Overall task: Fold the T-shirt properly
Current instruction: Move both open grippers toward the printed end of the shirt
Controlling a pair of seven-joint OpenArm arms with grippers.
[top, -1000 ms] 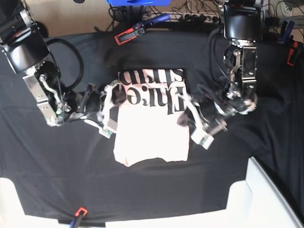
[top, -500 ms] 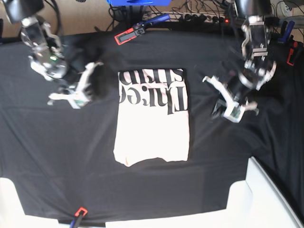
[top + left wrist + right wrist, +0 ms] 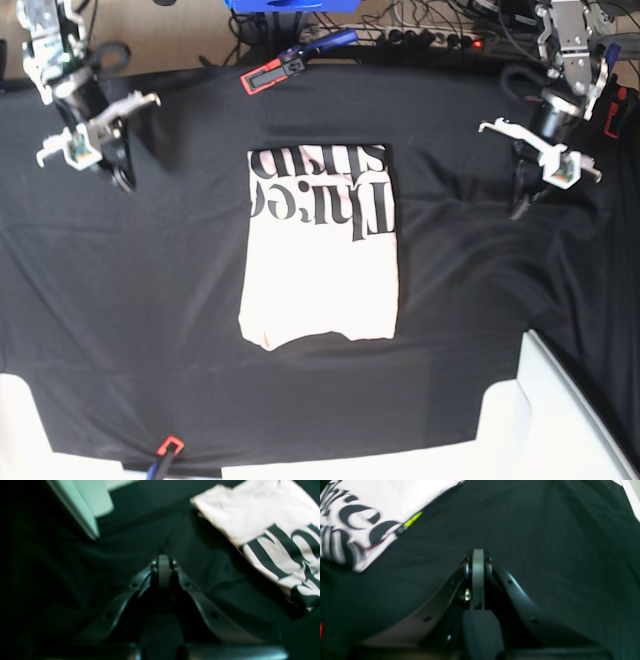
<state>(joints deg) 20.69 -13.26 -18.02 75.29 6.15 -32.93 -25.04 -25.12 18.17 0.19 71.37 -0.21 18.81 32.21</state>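
Observation:
The pale pink T-shirt (image 3: 320, 250) lies folded into a tall rectangle in the middle of the black cloth, its black lettering across the far end. Both arms are raised and well away from it. My left gripper (image 3: 519, 197) hangs at the far right, shut with nothing in it. In the left wrist view its fingertips (image 3: 163, 561) are pressed together above bare cloth, with the T-shirt (image 3: 262, 517) at the upper right. My right gripper (image 3: 121, 176) hangs at the far left, also shut and empty. In the right wrist view it (image 3: 478, 553) is above cloth, with the T-shirt (image 3: 357, 512) at the upper left.
The black cloth (image 3: 150, 300) covers the whole table. A red-and-black clamp (image 3: 265, 75) and a blue clamp (image 3: 325, 42) sit at the far edge, and an orange clamp (image 3: 166, 446) at the near edge. White panels (image 3: 560, 420) stand at the near right and near left corners.
Both arms have lifted off the T-shirt's sides and swung outward and back toward the far corners. The T-shirt has stayed flat in the same place.

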